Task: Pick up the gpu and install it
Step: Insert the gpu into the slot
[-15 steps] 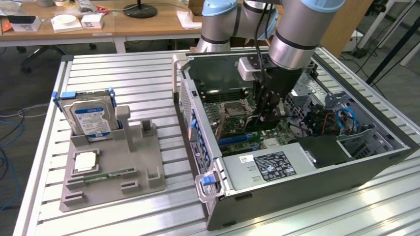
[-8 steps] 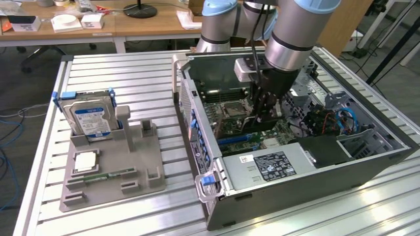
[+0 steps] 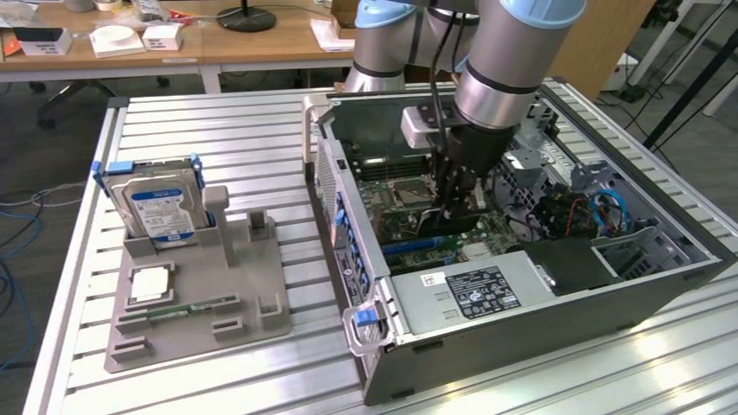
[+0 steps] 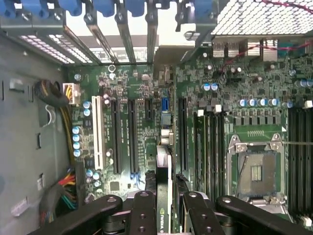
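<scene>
Gripper (image 4: 164, 208) clamps the gpu (image 4: 164, 188) edge-on, fingers partly closed, low inside the open computer case (image 3: 645, 285).
Outside, the grey tray (image 3: 248, 285) holds one hard drive (image 3: 159, 207), one memory stick (image 3: 190, 307), one chip (image 3: 150, 284).

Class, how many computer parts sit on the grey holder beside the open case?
3: a hard drive standing at the far end, a square chip lying midway, a green memory stick lying nearest the camera. None looks hidden.
</scene>
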You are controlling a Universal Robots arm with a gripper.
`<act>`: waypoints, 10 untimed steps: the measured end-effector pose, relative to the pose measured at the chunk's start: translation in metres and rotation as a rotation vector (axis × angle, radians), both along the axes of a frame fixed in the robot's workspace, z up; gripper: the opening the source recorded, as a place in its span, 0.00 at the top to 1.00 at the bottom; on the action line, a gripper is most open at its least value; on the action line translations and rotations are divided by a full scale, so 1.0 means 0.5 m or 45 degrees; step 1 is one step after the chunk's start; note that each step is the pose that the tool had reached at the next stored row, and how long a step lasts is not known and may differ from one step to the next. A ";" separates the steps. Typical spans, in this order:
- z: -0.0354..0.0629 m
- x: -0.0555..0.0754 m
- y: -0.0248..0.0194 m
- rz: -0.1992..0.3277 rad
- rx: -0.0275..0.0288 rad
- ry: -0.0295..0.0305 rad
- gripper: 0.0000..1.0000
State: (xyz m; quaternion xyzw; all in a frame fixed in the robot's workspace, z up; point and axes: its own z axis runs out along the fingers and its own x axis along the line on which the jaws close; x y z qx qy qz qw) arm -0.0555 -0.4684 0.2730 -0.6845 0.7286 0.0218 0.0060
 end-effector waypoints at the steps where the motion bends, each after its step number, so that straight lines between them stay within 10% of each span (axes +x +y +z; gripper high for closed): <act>1: -0.001 -0.003 0.0000 0.000 -0.0007 0.0000 0.74; 10: -0.008 -0.019 -0.0001 0.000 -0.0017 0.0000 0.74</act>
